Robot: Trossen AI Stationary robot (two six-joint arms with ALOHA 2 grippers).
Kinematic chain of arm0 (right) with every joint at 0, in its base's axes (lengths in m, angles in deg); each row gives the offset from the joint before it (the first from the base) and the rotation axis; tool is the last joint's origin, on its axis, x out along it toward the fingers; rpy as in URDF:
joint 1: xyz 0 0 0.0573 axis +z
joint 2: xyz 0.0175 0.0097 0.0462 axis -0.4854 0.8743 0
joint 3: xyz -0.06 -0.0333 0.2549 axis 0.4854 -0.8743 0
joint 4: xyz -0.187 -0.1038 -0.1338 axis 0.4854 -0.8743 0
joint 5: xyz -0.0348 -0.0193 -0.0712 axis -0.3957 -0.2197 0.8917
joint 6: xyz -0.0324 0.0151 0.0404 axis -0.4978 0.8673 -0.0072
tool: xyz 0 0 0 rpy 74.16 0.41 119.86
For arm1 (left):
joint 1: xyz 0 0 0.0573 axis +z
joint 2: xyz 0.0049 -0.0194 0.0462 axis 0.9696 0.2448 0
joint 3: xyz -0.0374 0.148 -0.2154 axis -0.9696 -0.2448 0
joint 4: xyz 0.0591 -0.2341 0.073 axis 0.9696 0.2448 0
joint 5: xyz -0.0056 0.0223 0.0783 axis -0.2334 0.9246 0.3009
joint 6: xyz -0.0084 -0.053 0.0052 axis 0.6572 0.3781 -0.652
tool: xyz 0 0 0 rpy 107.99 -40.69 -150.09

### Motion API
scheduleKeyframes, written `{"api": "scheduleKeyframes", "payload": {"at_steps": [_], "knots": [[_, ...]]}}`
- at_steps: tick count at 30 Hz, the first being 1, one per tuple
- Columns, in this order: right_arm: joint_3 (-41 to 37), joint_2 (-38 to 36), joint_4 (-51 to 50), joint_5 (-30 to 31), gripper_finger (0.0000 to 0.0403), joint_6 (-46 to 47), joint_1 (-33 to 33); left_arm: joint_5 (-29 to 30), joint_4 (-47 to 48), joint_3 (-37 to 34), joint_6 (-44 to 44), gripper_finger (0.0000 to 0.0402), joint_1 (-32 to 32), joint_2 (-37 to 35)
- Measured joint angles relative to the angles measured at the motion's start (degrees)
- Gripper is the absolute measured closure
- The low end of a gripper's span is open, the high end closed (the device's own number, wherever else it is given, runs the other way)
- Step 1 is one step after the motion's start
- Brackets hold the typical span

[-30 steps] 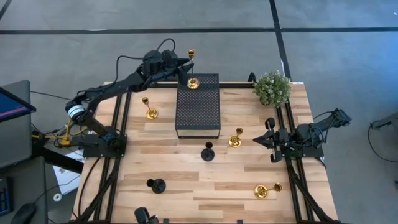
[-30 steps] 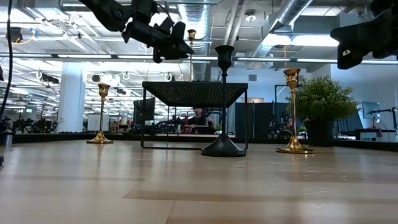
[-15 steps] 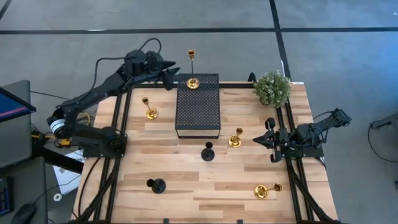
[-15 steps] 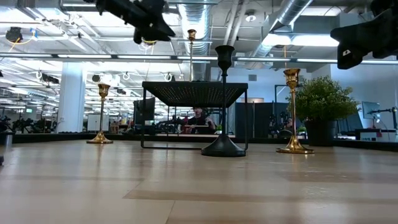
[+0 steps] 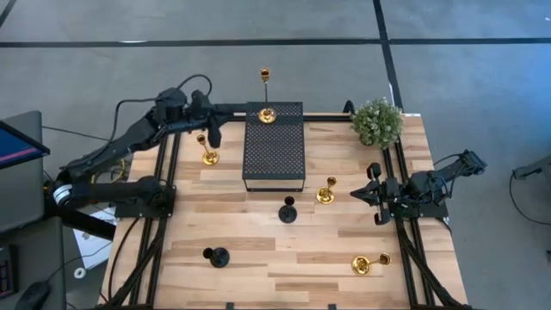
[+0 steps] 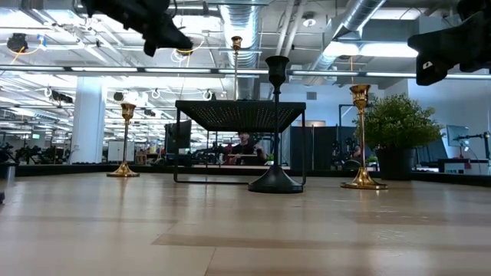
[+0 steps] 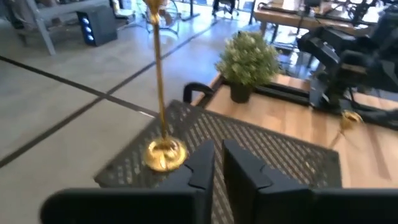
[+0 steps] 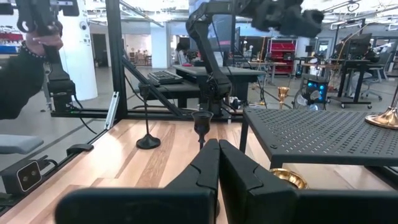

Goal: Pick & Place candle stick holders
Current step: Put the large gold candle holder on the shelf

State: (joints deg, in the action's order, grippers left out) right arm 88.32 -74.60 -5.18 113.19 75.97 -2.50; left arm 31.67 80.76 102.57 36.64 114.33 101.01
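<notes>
We see a wooden table [image 5: 258, 258] carrying a black perforated platform [image 5: 275, 148] toward twelve o'clock, a plant [image 5: 376, 121] at two, four gold candle stick holders [image 5: 207, 150] [image 5: 326, 191] [image 5: 366, 263] and two black ones [image 5: 287, 209] [image 5: 215, 256].

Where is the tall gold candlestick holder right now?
In the high view, the tall gold candlestick holder stands on the black perforated platform, at its far-left corner, right of the left gripper.

The high camera looked straight down on the whole surface [image 5: 284, 250], while the low one sat at its level, facing the room. Both wrist cameras looked closely past their own fingers, sharing the black platform [image 7: 249, 140] with the other views.
</notes>
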Motion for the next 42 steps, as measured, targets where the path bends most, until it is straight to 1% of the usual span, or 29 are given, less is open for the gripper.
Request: {"api": "scheduleKeyframes", "payload": {"at_steps": [2, 6, 14, 17, 20, 26, 42], "knots": [[0.0, 0.0, 0.0, 0.0, 0.0403, 0.0, 0.0, -0.5, -0.1, -1.7, -1.1, 0.0395, 0.0, -1.8], [0.0, 0.0, 0.0, 0.1, 0.0403, -0.1, 0.0, -4.3, -0.2, -3.8, -3.6, 0.0394, 0.0, -5.1], [0.0, 0.0, 0.0, 0.2, 0.0403, -0.2, 0.0, -18.3, -0.5, -5.8, -4.0, 0.0396, 0.0, -9.8], [0.0, 0.0, 0.0, 0.2, 0.0403, -0.2, 0.0, -22.6, -0.9, -7.0, -4.0, 0.0395, 0.0, -11.0], [0.0, 0.0, 0.0, 0.2, 0.0403, -0.2, 0.0, -25.7, -1.0, -8.2, -4.1, 0.0397, 0.0, -11.9], [0.0, 0.0, 0.0, 0.2, 0.0403, -0.2, 0.0, -33.2, -1.2, -11.0, -9.7, 0.0393, -0.9, -12.2], [0.0, 0.0, 0.0, 0.2, 0.0403, 0.0, 0.0, -32.9, -1.8, -11.8, -9.6, 0.039, -0.9, -7.7]]}}
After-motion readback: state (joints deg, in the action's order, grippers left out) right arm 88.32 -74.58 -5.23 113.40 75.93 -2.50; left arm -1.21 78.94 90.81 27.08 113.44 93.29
